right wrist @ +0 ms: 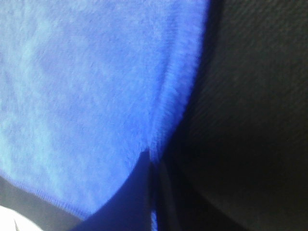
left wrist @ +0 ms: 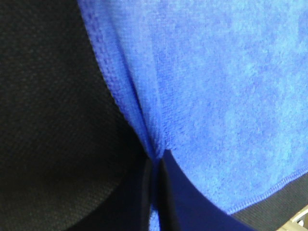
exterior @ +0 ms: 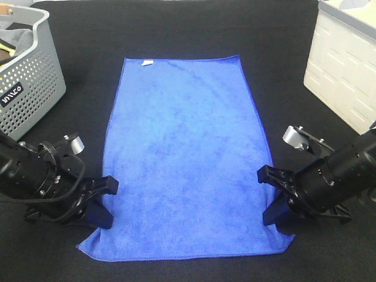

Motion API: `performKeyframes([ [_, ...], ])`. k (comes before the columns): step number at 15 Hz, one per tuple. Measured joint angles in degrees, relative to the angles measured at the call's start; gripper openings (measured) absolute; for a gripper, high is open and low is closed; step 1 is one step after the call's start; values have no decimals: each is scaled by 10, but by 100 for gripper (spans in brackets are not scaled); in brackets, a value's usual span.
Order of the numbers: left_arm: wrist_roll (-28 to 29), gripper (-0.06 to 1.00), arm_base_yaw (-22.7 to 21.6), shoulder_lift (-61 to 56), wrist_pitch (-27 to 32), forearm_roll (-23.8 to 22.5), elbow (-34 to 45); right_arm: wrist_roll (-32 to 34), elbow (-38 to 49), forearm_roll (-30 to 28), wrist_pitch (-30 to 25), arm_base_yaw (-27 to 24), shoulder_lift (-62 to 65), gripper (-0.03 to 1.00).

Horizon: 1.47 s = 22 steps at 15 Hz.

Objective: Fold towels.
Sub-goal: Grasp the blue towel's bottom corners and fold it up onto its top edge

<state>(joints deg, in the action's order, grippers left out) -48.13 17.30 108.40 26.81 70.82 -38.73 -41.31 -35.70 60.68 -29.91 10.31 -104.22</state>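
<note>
The royal-blue towel (exterior: 185,153) lies spread flat on the black table, long side running away from me, with its white tag (exterior: 148,62) at the far left corner. My left gripper (exterior: 107,202) sits at the towel's left hem near the front corner. In the left wrist view (left wrist: 155,166) its fingers are closed together with the towel's edge (left wrist: 144,130) pinched between them. My right gripper (exterior: 271,197) sits at the right hem near the front corner. In the right wrist view (right wrist: 151,161) it is likewise closed on the edge (right wrist: 166,120).
A grey perforated basket (exterior: 35,76) holding cloths stands at the far left. A white crate (exterior: 343,64) stands at the far right. The black table surface (exterior: 188,23) surrounds the towel.
</note>
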Motion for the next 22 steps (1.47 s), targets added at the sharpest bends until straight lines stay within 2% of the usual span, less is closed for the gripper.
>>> performKeyframes([
  [5, 101, 2, 1, -85, 52, -112, 12, 97, 2, -100, -61, 0, 86, 0],
  [7, 127, 2, 1, -128, 65, -139, 42, 112, 21, -123, -81, 0, 115, 0],
  [11, 145, 2, 1, -226, 96, -147, 119, 135, 97, -127, -95, 0, 167, 0],
  [15, 148, 2, 1, -263, 100, -143, 127, 136, 101, -138, -99, 0, 190, 0],
  [18, 151, 2, -1, -260, 73, -152, 61, 142, 20, -164, -104, 0, 191, 0],
  [22, 172, 2, -51, -178, 75, -193, -77, 194, -169, -231, -142, 0, 120, 0],
])
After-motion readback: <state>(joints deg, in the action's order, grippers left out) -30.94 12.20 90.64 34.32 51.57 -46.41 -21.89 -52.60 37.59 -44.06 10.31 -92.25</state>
